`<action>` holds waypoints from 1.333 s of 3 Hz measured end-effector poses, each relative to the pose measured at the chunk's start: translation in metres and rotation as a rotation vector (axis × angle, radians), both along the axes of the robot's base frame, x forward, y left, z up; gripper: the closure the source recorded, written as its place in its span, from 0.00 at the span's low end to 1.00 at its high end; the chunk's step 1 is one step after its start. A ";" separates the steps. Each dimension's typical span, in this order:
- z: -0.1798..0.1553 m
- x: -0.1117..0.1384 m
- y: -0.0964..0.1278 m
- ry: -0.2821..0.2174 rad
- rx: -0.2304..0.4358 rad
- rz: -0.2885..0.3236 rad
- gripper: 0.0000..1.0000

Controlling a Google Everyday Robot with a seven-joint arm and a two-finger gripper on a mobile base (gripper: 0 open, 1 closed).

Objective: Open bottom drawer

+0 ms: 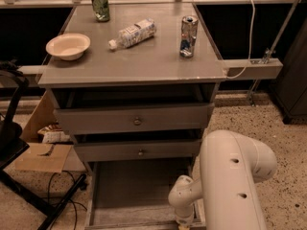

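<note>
The gripper (184,224) sat at the near edge of the view, low over the near right part of the bottom drawer (134,190); whether it was clenched or released could not be told. Its white arm (235,181) rose to the right of it. The bottom drawer stood pulled out toward the near side, its plain grey floor exposed. Above it the middle drawer (139,151) and top drawer (136,119) each showed a small knob. On the cabinet top (144,66) lay a bowl (68,46) at left, a green can (100,5) far left, a plastic bottle (132,33) on its side, and a tall can (188,36) upright at right.
</note>
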State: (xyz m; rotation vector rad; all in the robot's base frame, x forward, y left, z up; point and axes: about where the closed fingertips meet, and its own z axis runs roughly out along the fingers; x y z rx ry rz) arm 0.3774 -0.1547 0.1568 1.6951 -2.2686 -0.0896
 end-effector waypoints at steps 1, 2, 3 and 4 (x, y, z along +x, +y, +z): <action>0.000 0.000 0.000 0.000 0.000 0.000 0.06; 0.000 0.000 0.000 0.000 0.000 0.000 0.00; 0.029 0.003 -0.004 -0.048 -0.020 0.017 0.00; 0.087 -0.002 -0.013 -0.119 -0.069 0.014 0.00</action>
